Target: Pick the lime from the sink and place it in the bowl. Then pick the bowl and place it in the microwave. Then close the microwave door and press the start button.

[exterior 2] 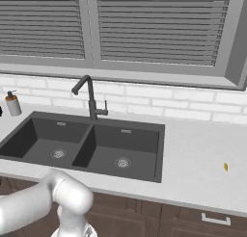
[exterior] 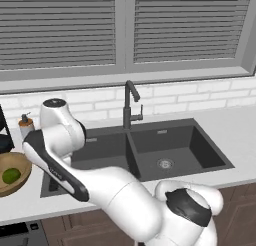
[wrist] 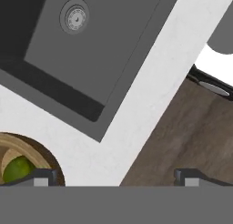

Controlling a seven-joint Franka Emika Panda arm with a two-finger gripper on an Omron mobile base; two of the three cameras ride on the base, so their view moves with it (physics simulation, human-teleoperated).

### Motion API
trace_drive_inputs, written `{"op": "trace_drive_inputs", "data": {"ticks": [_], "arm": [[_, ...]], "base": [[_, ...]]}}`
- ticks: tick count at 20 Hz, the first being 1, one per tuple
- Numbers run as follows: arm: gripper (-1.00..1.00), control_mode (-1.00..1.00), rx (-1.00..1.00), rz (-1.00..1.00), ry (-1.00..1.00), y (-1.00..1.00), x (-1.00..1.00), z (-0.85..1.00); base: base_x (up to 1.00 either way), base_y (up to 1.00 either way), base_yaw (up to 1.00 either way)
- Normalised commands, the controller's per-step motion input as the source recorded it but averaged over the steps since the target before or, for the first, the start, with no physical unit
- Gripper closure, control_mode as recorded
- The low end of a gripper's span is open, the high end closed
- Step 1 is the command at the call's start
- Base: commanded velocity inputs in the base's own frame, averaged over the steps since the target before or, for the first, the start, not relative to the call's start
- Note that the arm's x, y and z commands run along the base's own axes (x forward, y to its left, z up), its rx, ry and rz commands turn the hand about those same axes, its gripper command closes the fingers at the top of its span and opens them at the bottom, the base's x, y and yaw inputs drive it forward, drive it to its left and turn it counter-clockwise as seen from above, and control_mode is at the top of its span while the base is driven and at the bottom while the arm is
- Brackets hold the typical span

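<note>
White surface [exterior: 235, 125] carries the sink [exterior: 170, 145] and, left of it, the bowl [exterior: 20, 182] holding the lime [exterior: 11, 176], while the end effector [wrist: 116, 175] hovers with fingers spread wide.

- I see a green lime [exterior: 11, 175] in the light-brown bowl [exterior: 20, 182] at nine o'clock.
- Sink [exterior: 150, 150] matte dark grey; counter [exterior: 235, 135] speckled white.
- At twelve o'clock, white brick tiles [exterior 2: 159, 103], grey slatted blinds [exterior 2: 154, 26].

Lime [exterior: 10, 176] in bowl [exterior: 22, 165] left of sink [exterior: 150, 147]
</note>
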Motion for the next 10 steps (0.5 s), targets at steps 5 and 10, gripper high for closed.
{"op": "trace_drive_inputs", "data": {"ticks": [5,10], "arm": [[-1.00,-1.00,0.00,0.30,0.01,-0.01,0.28,-0.04],[-1.00,-1.00,0.05,0.40,0.00,0.00,0.20,-0.03]], "base": [[0.00,0.00,0.00],[0.00,0.00,0.00]]}}
